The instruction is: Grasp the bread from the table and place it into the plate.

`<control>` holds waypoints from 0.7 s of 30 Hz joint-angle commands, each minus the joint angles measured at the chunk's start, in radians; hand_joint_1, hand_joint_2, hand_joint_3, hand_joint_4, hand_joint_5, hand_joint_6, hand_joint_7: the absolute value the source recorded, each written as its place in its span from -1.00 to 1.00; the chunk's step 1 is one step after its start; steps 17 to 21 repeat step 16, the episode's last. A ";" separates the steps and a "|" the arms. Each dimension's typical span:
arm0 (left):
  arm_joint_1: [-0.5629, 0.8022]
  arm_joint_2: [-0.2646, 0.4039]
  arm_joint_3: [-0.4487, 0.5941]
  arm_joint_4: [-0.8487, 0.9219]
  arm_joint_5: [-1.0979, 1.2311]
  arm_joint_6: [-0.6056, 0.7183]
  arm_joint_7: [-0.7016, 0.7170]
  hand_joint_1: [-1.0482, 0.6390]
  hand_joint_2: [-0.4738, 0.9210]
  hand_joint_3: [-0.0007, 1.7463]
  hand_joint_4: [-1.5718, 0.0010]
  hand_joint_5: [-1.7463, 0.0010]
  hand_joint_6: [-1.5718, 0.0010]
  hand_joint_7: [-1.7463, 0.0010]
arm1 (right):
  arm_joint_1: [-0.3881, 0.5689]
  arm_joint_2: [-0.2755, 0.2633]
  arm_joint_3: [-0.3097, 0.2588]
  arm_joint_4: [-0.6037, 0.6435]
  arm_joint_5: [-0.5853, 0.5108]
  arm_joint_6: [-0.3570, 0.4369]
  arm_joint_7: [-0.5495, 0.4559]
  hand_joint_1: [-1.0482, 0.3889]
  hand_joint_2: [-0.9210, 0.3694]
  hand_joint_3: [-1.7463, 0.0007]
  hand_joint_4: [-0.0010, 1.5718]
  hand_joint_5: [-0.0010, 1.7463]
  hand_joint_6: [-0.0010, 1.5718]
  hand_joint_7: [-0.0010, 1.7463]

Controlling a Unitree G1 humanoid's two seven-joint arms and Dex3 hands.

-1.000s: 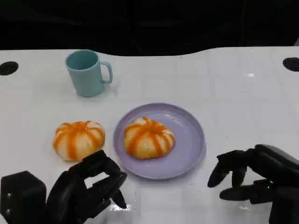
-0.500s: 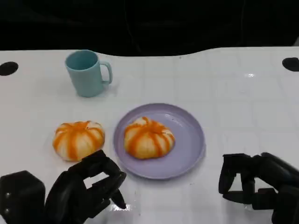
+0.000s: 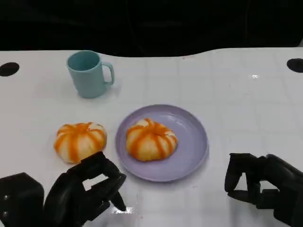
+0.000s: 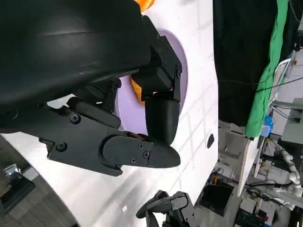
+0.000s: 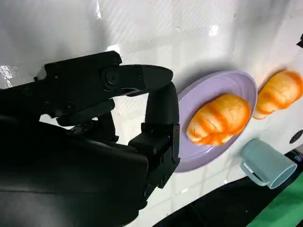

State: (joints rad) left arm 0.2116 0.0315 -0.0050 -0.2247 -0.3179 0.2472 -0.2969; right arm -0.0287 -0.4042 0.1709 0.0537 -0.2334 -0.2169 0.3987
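Round, orange-striped glossy bread (image 3: 151,139) lies on smooth lilac plate (image 3: 189,151); both hands curled, empty.

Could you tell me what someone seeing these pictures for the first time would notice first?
Most likely the two orange-striped breads: one bread lies in the lilac plate at the table's centre, and a second bread sits on the white table just left of the plate. Next come the black hands low in the head view, the left hand near the loose bread and the right hand right of the plate, both holding nothing. A teal mug stands behind.
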 commanded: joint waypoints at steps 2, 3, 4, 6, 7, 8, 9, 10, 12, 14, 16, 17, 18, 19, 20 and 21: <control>-0.001 0.017 0.011 0.014 0.000 -0.013 -0.007 -0.41 1.00 -0.68 0.06 -1.00 0.19 -0.77 | -0.005 -0.014 0.002 -0.003 0.006 0.014 0.020 -0.10 -1.00 0.65 -0.12 1.00 -0.37 0.93; -0.002 0.018 0.011 0.016 0.000 -0.014 -0.009 -0.41 1.00 -0.68 0.06 -1.00 0.19 -0.77 | -0.004 -0.013 0.002 -0.006 0.004 0.018 0.021 -0.11 -1.00 0.65 -0.12 1.00 -0.37 0.93; -0.002 0.019 0.011 0.016 0.002 -0.014 -0.006 -0.41 1.00 -0.68 0.06 -1.00 0.19 -0.77 | -0.003 -0.012 0.002 -0.005 0.008 0.012 0.022 -0.11 -1.00 0.65 -0.11 1.00 -0.37 0.94; -0.003 0.020 0.011 0.022 0.003 -0.023 -0.010 -0.41 1.00 -0.68 0.06 -1.00 0.18 -0.76 | -0.002 -0.011 0.000 -0.004 0.014 0.004 0.025 -0.09 -1.00 0.66 -0.11 1.00 -0.37 0.95; -0.004 0.021 0.011 0.025 0.004 -0.027 -0.011 -0.41 1.00 -0.68 0.06 -1.00 0.18 -0.76 | -0.002 -0.010 0.000 -0.004 0.016 0.002 0.025 -0.09 -1.00 0.66 -0.11 1.00 -0.37 0.96; -0.004 0.022 0.011 0.028 0.004 -0.031 -0.014 -0.41 1.00 -0.68 0.06 -1.00 0.18 -0.76 | -0.002 -0.010 0.000 -0.004 0.015 0.001 0.025 -0.09 -1.00 0.66 -0.10 1.00 -0.38 0.98; -0.004 0.023 0.012 0.031 0.003 -0.035 -0.015 -0.41 1.00 -0.68 0.06 -1.00 0.17 -0.76 | -0.002 -0.009 0.000 -0.005 0.013 0.001 0.024 -0.09 -1.00 0.66 -0.10 1.00 -0.39 0.99; -0.004 0.024 0.012 0.033 0.003 -0.037 -0.016 -0.41 1.00 -0.67 0.06 -1.00 0.17 -0.76 | -0.002 -0.009 0.001 -0.009 0.011 0.006 0.025 -0.09 -1.00 0.67 -0.09 1.00 -0.39 0.99; -0.003 0.027 0.013 0.034 0.000 -0.037 -0.017 -0.41 1.00 -0.67 0.06 -1.00 0.17 -0.76 | -0.002 -0.009 0.002 -0.013 0.009 0.010 0.025 -0.10 -1.00 0.67 -0.11 1.00 -0.40 0.99; -0.002 0.030 0.013 0.028 -0.002 -0.029 -0.012 -0.41 1.00 -0.67 0.06 -1.00 0.17 -0.76 | -0.001 -0.009 0.004 -0.022 0.001 0.018 0.023 -0.11 -1.00 0.67 -0.11 1.00 -0.40 0.98; -0.003 0.033 0.015 0.028 -0.004 -0.025 -0.010 -0.41 1.00 -0.67 0.06 -1.00 0.17 -0.76 | -0.003 -0.008 0.006 -0.025 -0.005 0.023 0.022 -0.11 -1.00 0.67 -0.13 1.00 -0.40 0.97; -0.003 0.033 0.015 0.028 -0.004 -0.025 -0.010 -0.41 1.00 -0.67 0.06 -1.00 0.17 -0.76 | -0.003 -0.008 0.006 -0.025 -0.005 0.023 0.022 -0.11 -1.00 0.67 -0.13 1.00 -0.40 0.97; -0.003 0.033 0.015 0.028 -0.004 -0.025 -0.010 -0.41 1.00 -0.67 0.06 -1.00 0.17 -0.76 | -0.003 -0.008 0.006 -0.025 -0.005 0.023 0.022 -0.11 -1.00 0.67 -0.13 1.00 -0.40 0.97; -0.003 0.033 0.015 0.028 -0.004 -0.025 -0.010 -0.41 1.00 -0.67 0.06 -1.00 0.17 -0.76 | -0.003 -0.008 0.006 -0.025 -0.005 0.023 0.022 -0.11 -1.00 0.67 -0.13 1.00 -0.40 0.97; -0.003 0.033 0.015 0.028 -0.004 -0.025 -0.010 -0.41 1.00 -0.67 0.06 -1.00 0.17 -0.76 | -0.003 -0.008 0.006 -0.025 -0.005 0.023 0.022 -0.11 -1.00 0.67 -0.13 1.00 -0.40 0.97; -0.003 0.033 0.015 0.028 -0.004 -0.025 -0.010 -0.41 1.00 -0.67 0.06 -1.00 0.17 -0.76 | -0.003 -0.008 0.006 -0.025 -0.005 0.023 0.022 -0.11 -1.00 0.67 -0.13 1.00 -0.40 0.97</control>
